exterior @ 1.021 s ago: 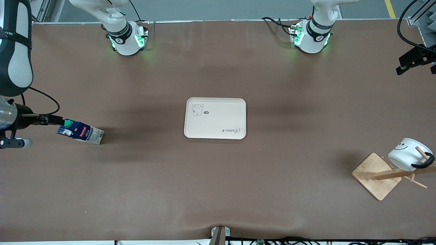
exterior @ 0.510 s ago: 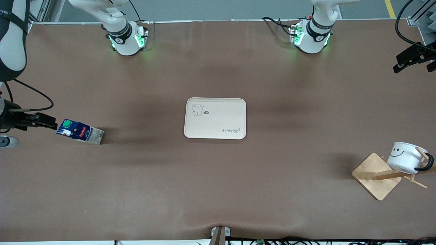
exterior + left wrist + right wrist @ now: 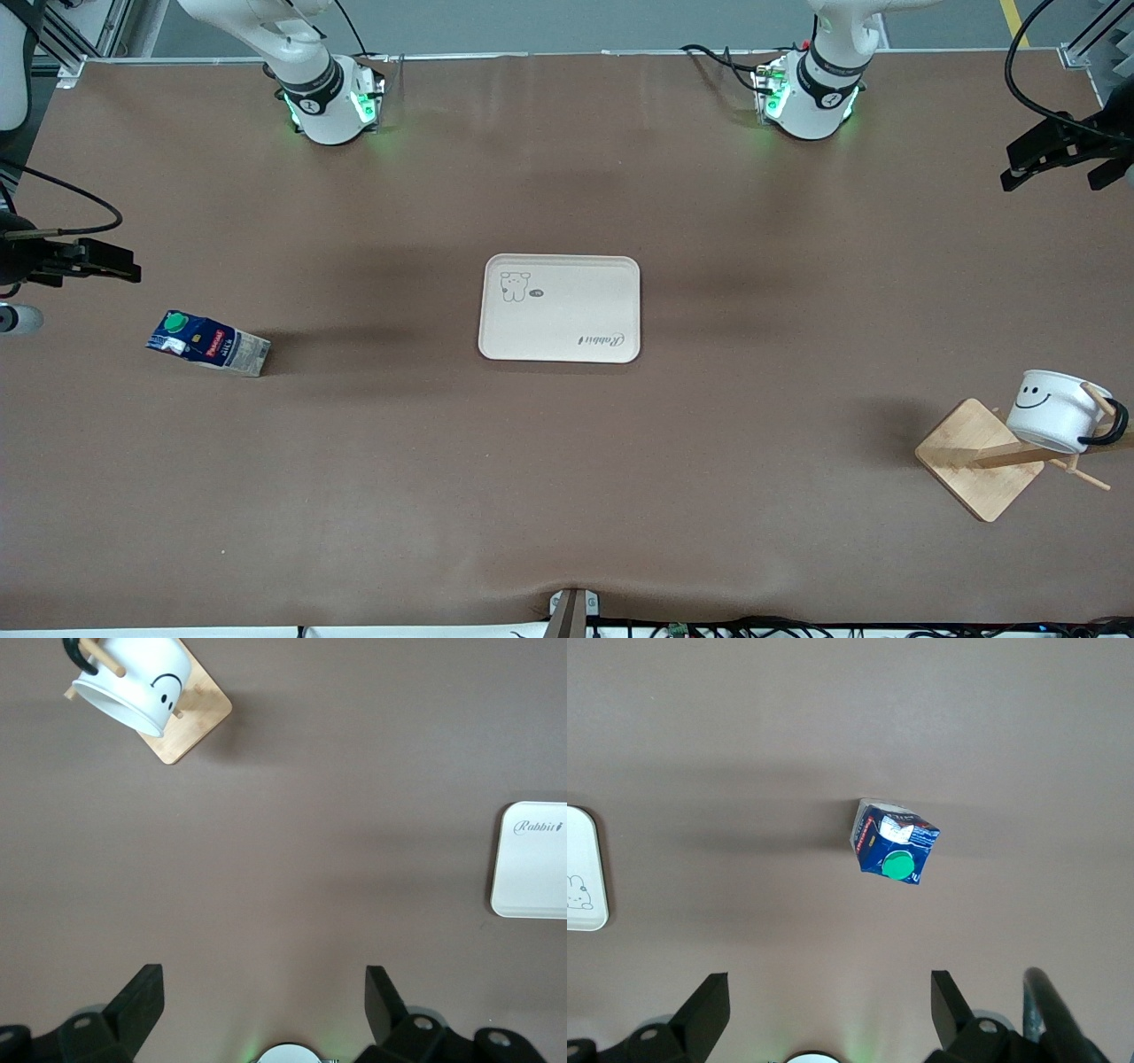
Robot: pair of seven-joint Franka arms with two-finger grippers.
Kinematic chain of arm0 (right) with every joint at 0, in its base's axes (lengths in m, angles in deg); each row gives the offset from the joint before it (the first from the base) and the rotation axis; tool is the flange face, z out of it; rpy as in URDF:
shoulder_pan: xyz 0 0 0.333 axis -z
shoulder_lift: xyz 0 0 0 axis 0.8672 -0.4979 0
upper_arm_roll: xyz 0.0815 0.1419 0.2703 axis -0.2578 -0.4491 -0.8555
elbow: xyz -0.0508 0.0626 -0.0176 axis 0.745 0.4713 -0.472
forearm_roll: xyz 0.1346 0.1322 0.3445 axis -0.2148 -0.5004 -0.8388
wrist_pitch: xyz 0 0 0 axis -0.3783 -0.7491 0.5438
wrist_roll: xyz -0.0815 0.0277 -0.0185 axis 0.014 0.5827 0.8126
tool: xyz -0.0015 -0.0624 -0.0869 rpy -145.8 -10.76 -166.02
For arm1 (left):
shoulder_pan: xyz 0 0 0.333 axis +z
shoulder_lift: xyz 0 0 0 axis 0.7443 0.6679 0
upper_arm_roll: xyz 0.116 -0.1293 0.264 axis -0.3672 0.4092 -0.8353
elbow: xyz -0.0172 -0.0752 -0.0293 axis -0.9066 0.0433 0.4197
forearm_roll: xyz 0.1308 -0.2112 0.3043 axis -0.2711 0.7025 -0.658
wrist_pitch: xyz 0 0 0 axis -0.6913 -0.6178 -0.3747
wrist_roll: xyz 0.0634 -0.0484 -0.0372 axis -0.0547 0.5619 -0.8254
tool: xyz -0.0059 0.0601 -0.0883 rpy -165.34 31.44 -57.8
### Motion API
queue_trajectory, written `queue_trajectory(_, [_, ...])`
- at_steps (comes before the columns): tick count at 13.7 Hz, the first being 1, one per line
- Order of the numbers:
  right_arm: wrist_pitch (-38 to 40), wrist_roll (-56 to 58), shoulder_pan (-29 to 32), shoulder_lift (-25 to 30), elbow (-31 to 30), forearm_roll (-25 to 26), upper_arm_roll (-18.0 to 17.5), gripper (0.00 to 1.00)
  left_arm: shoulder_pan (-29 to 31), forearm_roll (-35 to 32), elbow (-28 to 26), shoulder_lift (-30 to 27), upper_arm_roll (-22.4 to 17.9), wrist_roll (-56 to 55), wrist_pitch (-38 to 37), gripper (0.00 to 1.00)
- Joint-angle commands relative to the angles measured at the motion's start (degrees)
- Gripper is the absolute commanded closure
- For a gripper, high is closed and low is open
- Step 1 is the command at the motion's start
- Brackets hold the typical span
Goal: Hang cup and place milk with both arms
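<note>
Matt brown table covering [image 3: 567, 461]; glossy white mug [image 3: 1052, 410] on a pale wooden peg rack [image 3: 979, 456]; smooth cream plastic-looking tray [image 3: 560, 308]; printed paperboard milk carton [image 3: 209, 344] with green plastic cap.

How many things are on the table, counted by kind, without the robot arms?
Cup: 1
Milk carton: 1
Tray: 1
Wooden rack: 1
Total: 4

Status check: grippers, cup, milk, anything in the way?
Left gripper and right gripper open, empty. Cup hangs on rack. Milk stands on table, off tray. Nothing between.
</note>
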Motion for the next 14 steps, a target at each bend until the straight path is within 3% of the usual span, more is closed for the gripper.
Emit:
queue_trajectory(1, [0.7, 0.9, 1.8, 0.4, 4.6, -0.2, -0.3, 0.00, 0.2, 0.9, -0.8, -1.0, 0.8, -0.6, 0.3, 0.00])
queue_trajectory(4, [-1.1, 0.9, 1.1, 5.6, 2.5, -0.6, -0.8, 0.00, 0.2, 0.8, -0.3, 0.2, 0.9, -0.6, 0.8, 0.00])
queue_trajectory(8, [-10.1, 0.4, 0.7, 15.2, -12.8, -0.4, -0.6, 0.00, 0.7, 0.0, -0.8, 0.9, 0.7, -0.6, 2.1, 0.00])
queue_trajectory(10, [-8.7, -0.2, 0.4, 15.4, -12.8, -0.4, -0.9, 0.00, 0.9, -0.1, -1.1, 0.3, 0.8, -0.7, 2.9, 0.00])
queue_trajectory(14, [-7.9, -1.5, -0.5, 14.5, -7.8, 0.0, -0.8, 0.00, 1.0, 0.5, -7.5, -4.0, 0.6, -0.6, 7.6, 0.00])
